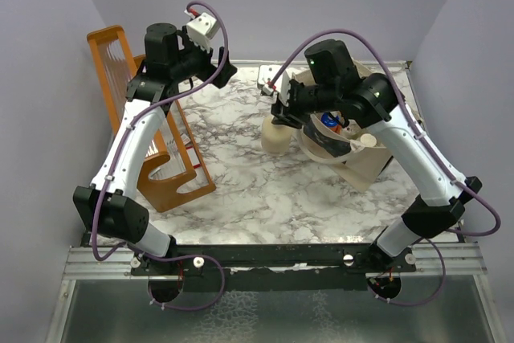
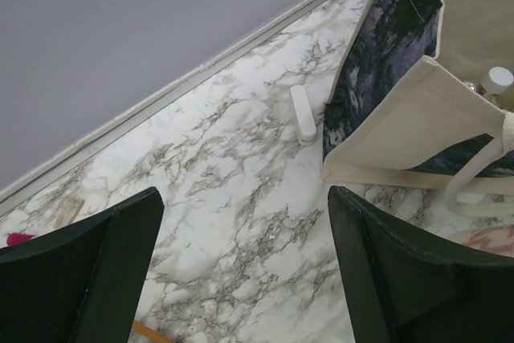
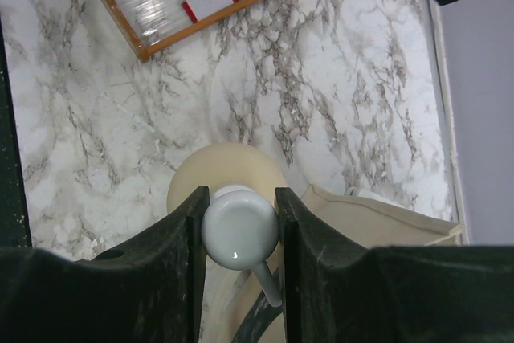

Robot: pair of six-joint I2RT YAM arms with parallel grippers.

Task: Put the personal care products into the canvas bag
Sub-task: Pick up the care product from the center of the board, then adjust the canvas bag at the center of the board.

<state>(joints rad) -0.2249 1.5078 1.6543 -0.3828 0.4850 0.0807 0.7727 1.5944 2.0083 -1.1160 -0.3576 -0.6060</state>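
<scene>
My right gripper (image 1: 283,112) (image 3: 239,230) is shut on the grey-white pump head (image 3: 239,226) of the beige pump bottle (image 1: 275,137) (image 3: 226,168), which is upright just left of the canvas bag (image 1: 365,162) (image 3: 377,218). The bag lies open at the right. Inside it show an orange bottle with a blue cap (image 1: 329,120) and a cream cap (image 1: 368,140) (image 2: 498,79). My left gripper (image 1: 218,66) (image 2: 245,271) is open and empty above bare marble near the middle of the table, to the left of the bag's dark patterned panel (image 2: 385,54).
The orange wooden rack (image 1: 165,158) (image 3: 161,6) stands at the left under my left arm. A small white object (image 1: 267,83) (image 2: 303,114) lies on the marble table (image 1: 241,190) near the back edge, beside the bag. Walls close in on three sides.
</scene>
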